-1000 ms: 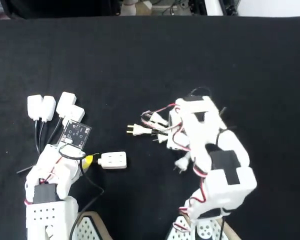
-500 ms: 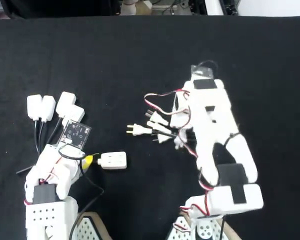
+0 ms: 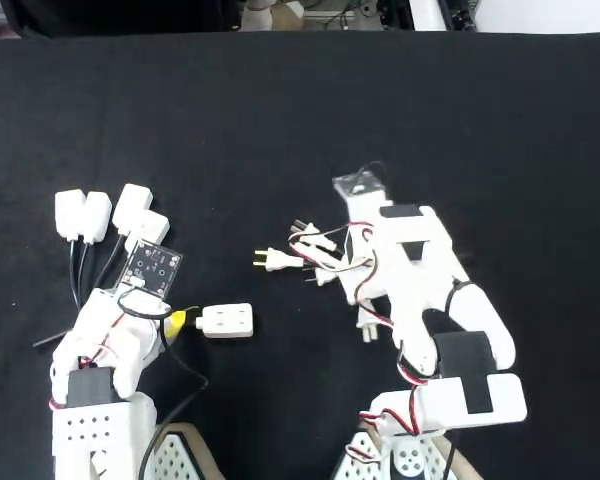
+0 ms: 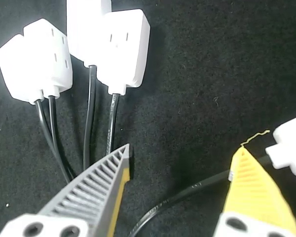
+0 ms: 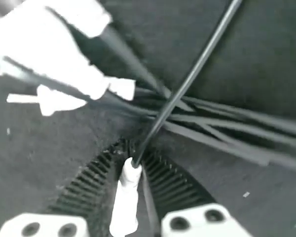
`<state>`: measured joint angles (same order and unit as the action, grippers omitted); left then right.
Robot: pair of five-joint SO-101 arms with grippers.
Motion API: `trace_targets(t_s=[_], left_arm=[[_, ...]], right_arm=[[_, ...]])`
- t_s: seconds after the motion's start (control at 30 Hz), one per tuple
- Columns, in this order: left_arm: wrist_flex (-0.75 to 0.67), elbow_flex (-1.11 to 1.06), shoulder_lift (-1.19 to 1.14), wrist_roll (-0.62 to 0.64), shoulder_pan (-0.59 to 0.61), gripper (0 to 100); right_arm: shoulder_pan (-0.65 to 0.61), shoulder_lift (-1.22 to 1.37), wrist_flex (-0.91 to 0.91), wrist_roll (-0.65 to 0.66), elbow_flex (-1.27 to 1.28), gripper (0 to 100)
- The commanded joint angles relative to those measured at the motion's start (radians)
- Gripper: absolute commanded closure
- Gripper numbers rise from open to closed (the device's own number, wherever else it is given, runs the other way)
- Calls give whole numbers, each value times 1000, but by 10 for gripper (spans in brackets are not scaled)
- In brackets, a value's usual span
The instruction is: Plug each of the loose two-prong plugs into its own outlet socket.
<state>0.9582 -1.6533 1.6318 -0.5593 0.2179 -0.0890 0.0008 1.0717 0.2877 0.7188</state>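
Right wrist view: a plug (image 5: 122, 200) is clenched in the right claw (image 5: 132, 150), likely for insertion; the left claw (image 4: 183, 148) is held released near the outlet sockets (image 4: 123, 44).

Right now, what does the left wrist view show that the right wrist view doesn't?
Left wrist, not right: clustered white plastic outlet sockets on black cords, and the open left gripper. Right wrist, not left: the right gripper clamped on a white plug, loose white plugs beyond. Both: the black tablecloth.
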Motion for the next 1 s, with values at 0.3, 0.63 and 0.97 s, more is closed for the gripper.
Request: trace_targets(t_s=[0.3,0.63,0.97], left_arm=[[5,4,11,-5,-10,679],[6,4,11,-5,-10,679],[6,4,11,-5,-10,679]], right_arm=[[3,-36,112,275,-36,983],[-43,-35,227,272,-58,833],[-18,-45,336,322,-76,781]])
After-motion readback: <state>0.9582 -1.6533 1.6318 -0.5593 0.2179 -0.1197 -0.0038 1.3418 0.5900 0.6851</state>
